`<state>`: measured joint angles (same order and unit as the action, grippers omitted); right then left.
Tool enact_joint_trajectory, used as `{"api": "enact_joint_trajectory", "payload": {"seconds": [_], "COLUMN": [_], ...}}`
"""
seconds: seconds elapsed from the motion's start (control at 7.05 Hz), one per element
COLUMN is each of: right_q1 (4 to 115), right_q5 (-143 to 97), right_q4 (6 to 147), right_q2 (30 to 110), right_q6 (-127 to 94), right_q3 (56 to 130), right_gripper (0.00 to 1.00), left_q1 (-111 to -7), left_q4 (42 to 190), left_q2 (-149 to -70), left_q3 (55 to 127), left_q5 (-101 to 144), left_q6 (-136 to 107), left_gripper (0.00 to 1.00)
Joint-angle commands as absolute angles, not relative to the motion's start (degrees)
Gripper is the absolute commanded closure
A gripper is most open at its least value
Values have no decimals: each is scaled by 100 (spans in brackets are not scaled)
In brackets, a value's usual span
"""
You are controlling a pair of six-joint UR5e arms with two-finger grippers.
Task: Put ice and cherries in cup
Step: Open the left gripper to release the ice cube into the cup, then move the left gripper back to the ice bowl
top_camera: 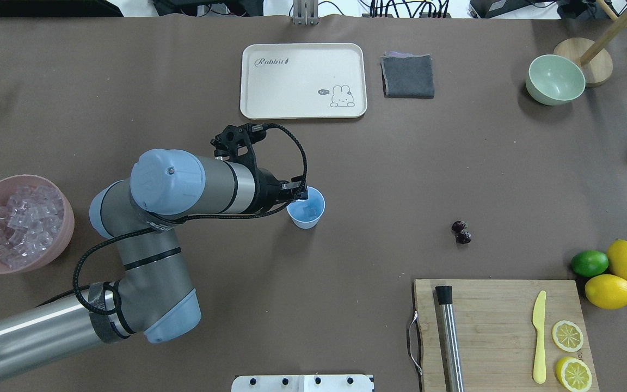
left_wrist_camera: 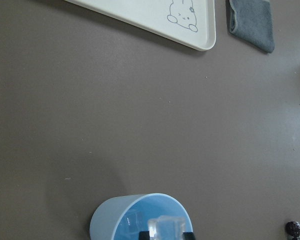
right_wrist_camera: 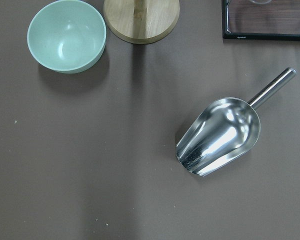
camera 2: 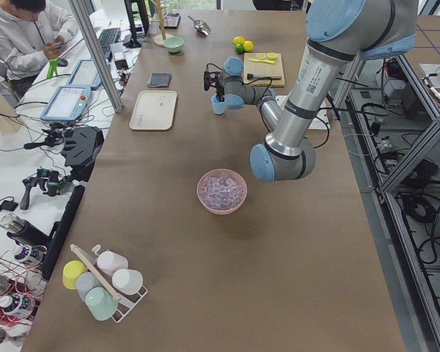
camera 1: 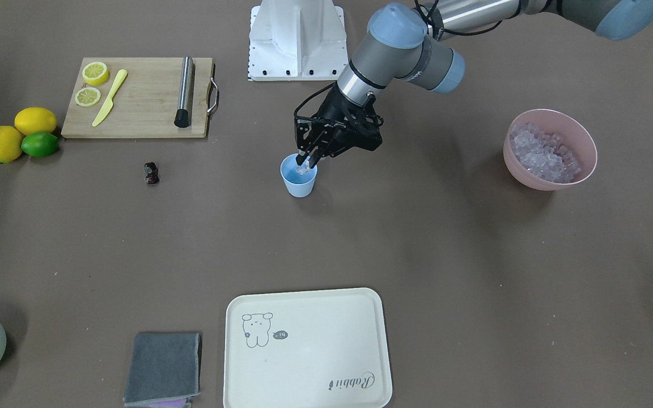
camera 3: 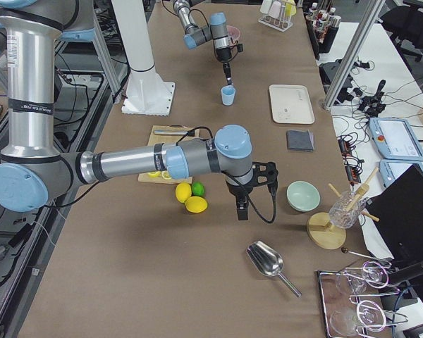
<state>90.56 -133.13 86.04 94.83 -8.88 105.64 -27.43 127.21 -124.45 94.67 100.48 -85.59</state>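
Pinching an ice cube (left_wrist_camera: 166,227) in the jaws of the left gripper (camera 1: 305,164) above the cup (camera 1: 299,183), we judge spreading them comes next, then fetching the cherries (camera 1: 151,173); whether the right gripper (camera 3: 242,210) is spread or closed we cannot tell.

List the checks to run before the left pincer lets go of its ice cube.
1. Left pincer grips the ice cube: ok.
2. Ice cube sits over the cup mouth: ok.
3. Cup upright: ok.
4. Room left in cup, with a second cube inside: ok.
5. Cherries lie apart from the cup, in plain view: ok.
6. Right pincer open or shut: cannot tell.
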Motion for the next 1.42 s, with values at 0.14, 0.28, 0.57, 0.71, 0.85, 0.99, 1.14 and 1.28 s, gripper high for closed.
{"api": "enact_joint_trajectory", "payload": {"seconds": [0.14,0.28,0.57,0.71,0.85,0.99,1.14,1.28], "right_q1": [9053,9053,9053,9053,9053,9053,9053,9053], "right_q5": [-13315,-13315,-13315,-13315,-13315,-13315,-13315,-13315], "right_q4": [8605,8604,8605,8613,8613,8613,8613,8613], "right_q2": [9483,9483,9483,9483,9483,9483,9483,9483], "right_q6": [-888,-888,-888,-888,-888,-888,-888,-888], "right_q3": [10564,10564,10556,10556,10556,10556,10556,10556], "right_gripper": [0,0,0,0,0,0,0,0], "left_q1": [-2716,-2742,-3099,-3581,-4160,-4784,-5164,-5368], "left_q4": [12709,12439,11063,11048,11048,11065,11318,11721], "left_q2": [-12384,-12227,-11536,-10844,-10237,-9735,-9077,-8418], "left_q3": [9597,9902,11304,11738,11925,11935,11892,11787], "left_q5": [10010,10037,10612,11209,11963,12597,12830,12954], "left_q6": [-8526,-8351,-7335,-6843,-5724,-4773,-3711,-3056], "left_gripper": [2,2,2,2,2,1,1,1]}}
